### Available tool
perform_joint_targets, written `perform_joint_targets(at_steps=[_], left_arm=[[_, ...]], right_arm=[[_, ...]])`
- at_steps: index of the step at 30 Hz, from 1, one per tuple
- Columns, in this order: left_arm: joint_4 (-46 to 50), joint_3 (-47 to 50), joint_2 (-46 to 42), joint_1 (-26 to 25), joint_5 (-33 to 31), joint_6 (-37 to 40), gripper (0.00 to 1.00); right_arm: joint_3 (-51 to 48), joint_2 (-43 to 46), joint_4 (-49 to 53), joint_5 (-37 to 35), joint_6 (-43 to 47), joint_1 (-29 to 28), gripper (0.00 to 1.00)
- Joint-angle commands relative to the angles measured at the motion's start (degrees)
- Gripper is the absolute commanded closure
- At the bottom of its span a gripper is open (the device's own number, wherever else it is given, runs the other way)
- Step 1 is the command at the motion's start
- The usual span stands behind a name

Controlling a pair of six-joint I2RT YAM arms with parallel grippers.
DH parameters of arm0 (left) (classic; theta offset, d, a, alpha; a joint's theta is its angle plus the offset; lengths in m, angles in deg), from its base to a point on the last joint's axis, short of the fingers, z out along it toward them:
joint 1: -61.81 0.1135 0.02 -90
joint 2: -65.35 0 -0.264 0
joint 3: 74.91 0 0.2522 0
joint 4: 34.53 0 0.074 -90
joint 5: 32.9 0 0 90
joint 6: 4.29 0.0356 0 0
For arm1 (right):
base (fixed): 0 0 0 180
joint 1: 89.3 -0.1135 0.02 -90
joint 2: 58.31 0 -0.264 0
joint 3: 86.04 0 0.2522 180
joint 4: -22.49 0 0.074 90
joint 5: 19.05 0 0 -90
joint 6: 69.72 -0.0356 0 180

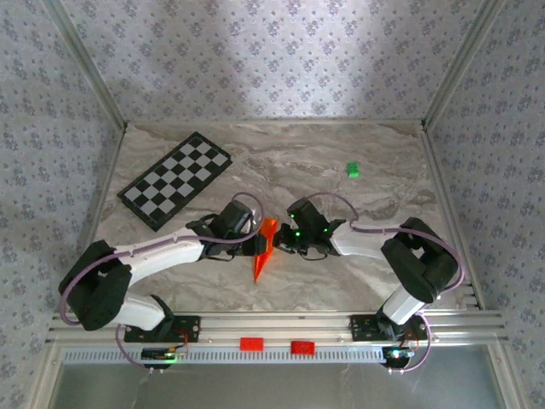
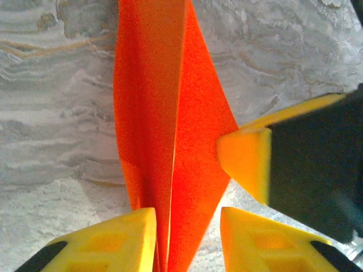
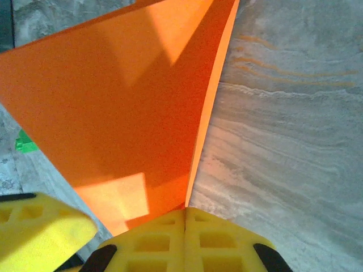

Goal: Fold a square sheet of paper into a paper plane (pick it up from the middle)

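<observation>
Right pincer (image 3: pixel 185 212) pinches the paper plane (image 3: pixel 125 113) — left pincer (image 2: pixel 184 221) (parted) straddles it.

The paper plane (image 1: pixel 264 252) is bright orange, the table (image 1: pixel 298 162) marbled grey and beige, the board (image 1: pixel 176 180) checkered black and white, the small block (image 1: pixel 352 169) green.

No lettering, numerals, brand marks or signs are legible on any surface. The checkered board (image 1: pixel 176 179) carries plain black-and-white squares; the wallpaper (image 1: pixel 272 60) carries a small repeated motif.
</observation>
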Motion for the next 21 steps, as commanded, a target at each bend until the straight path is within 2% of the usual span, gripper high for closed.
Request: perform_joint_targets(at_steps=[1,8,21], left_arm=[[0.2,1.0,-1.5,-0.7,1.4,0.1,0.62],[0.6,0.9,-0.2,-1.0,0.8,0.3,0.58],[0.8,-0.3,3.1,-1.4,1.0,0.8,0.56]], right_arm=[[-0.7,-1.4,-1.6,0.9,-1.2,0.3,1.0],[-0.5,-2.4,-1.8,1.3,-1.1,0.3,1.0],[-0.3,-2.9,-2.0,1.7,-1.0,0.3,1.0]])
